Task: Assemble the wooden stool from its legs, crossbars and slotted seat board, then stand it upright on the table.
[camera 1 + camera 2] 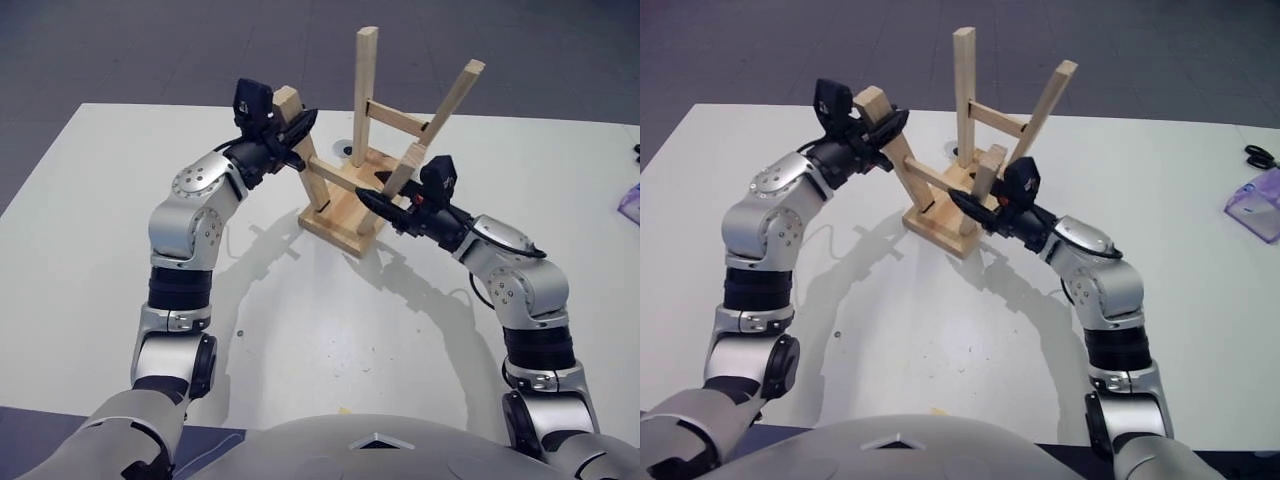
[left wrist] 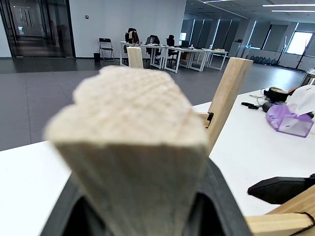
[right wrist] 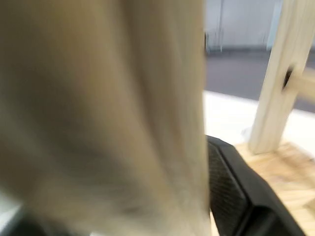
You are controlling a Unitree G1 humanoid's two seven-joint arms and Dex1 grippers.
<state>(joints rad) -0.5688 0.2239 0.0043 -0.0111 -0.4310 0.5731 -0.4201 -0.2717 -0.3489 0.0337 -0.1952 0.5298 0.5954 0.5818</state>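
Observation:
The wooden stool lies upside down, its slotted seat board [image 1: 338,226] flat on the white table [image 1: 100,200] and its legs pointing up. My left gripper [image 1: 296,133] is shut on the leaning left leg [image 1: 311,172] near its free end, whose end grain [image 2: 133,147] sits between the black fingers. My right gripper [image 1: 387,202] is shut low on the slanted right leg [image 1: 446,108], close to the seat board. A rear leg [image 1: 364,90] stands upright. One crossbar [image 1: 396,118] links the rear and right legs; another crossbar [image 1: 341,179] runs from the left leg.
A translucent purple box [image 1: 1254,204] and black scissors [image 1: 1262,155] lie at the table's far right. A round cable hole [image 1: 346,151] sits behind the stool. Open white tabletop stretches in front of the stool, between my arms.

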